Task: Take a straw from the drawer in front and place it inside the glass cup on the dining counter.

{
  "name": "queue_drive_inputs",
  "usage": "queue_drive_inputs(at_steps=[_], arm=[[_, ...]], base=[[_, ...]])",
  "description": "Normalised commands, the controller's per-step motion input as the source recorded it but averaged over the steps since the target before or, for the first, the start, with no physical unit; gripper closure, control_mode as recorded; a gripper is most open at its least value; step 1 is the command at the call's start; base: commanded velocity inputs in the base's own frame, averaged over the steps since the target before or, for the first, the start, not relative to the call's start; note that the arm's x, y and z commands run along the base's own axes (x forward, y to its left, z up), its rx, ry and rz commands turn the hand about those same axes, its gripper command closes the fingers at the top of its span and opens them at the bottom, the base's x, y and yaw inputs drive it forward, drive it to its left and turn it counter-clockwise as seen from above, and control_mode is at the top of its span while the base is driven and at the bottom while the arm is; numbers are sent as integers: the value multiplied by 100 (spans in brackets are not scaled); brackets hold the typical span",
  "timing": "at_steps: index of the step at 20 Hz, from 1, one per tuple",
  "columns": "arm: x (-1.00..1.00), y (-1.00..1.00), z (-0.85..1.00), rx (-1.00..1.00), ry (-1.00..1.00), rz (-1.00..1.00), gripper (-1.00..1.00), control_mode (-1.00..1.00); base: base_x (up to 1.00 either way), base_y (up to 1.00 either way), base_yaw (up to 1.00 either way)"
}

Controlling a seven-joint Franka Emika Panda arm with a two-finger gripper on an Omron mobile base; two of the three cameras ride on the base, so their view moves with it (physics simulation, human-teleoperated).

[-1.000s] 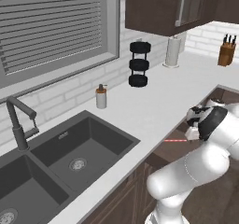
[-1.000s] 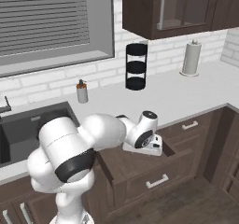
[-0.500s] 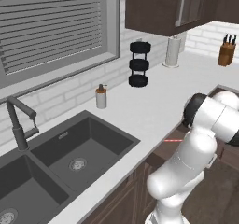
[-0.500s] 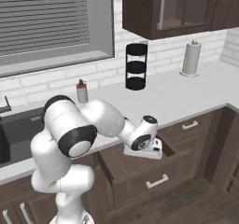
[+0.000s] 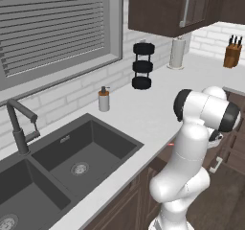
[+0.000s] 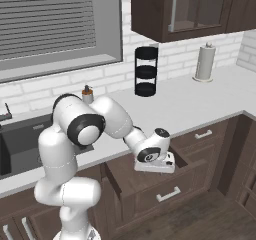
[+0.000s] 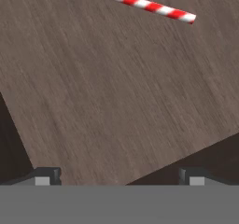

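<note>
Straw (image 7: 135,3) lies flat on drawer (image 7: 116,87) floor, far end from gripper (image 7: 119,176), untouched. Gripper spread wide, empty, hanging over drawer floor well short of straw. Drawer (image 6: 150,181) pulled out below counter (image 6: 200,104); hand inside it. Sink (image 5: 72,157) left of drawer.

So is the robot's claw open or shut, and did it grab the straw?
Gripper: open, holding nothing; the straw lies apart on the drawer floor.

No readable text, label, brand, number or sign appears on anything here.
</note>
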Motion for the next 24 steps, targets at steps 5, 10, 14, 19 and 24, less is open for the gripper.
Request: queue_drive_inputs(at_steps=[5, 10, 14, 19, 24], arm=[[-4, -20, -26, 0, 0, 10, -100, -100], [-38, -25, -7, 0, 1, 7, -100, -100], [-68, -39, -6, 0, 2, 5, -100, -100], [-80, -45, 0, 0, 6, 4, -100, -100], [-83, -56, 0, 1, 7, 4, -100, -100]], base=[[0, 0, 0], [0, 0, 0], [0, 0, 0], [0, 0, 0], [0, 0, 0]])
